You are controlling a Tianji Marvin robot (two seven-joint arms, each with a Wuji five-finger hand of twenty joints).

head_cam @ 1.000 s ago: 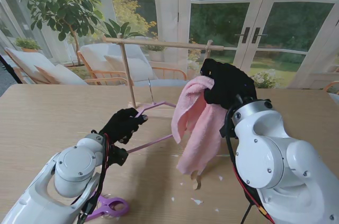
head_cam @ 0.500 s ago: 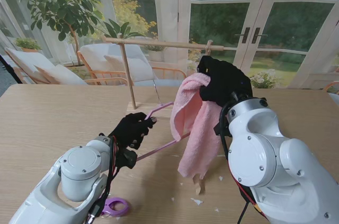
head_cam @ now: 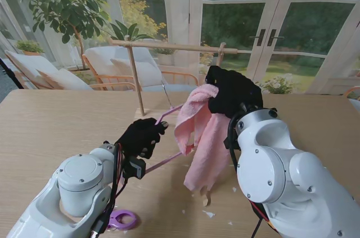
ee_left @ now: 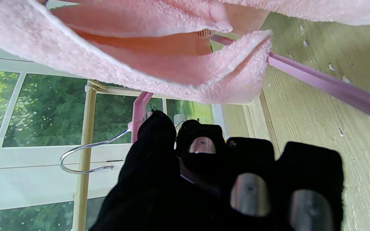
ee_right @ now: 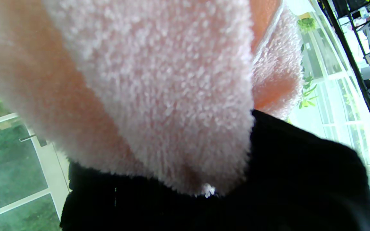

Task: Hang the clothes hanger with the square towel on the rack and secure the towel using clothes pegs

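Observation:
My left hand (head_cam: 140,137), in a black glove, is shut on the pink clothes hanger (head_cam: 165,162) and holds it lifted off the table. The hanger's metal hook (ee_left: 85,157) curves near a wooden rack post (ee_left: 83,154). A pink square towel (head_cam: 198,137) droops over the hanger's right end. My right hand (head_cam: 233,90) grips the towel's upper part, raised in front of the wooden rack (head_cam: 169,46). The right wrist view is filled by the towel (ee_right: 159,96) against the black glove (ee_right: 268,192). A purple clothes peg (head_cam: 121,219) lies on the table beside my left arm.
The rack's upright post (head_cam: 135,80) stands on the table just beyond my left hand, its crossbar running right. Small white scraps (head_cam: 208,214) dot the wooden table (head_cam: 45,131) near the towel's hanging end. Glass doors and a potted tree are behind.
My left hand has risen and shifted right with the hanger, and my right hand has shifted left with the towel. The hanger's hook end has moved slightly away from the rack post, and the towel has swung left.

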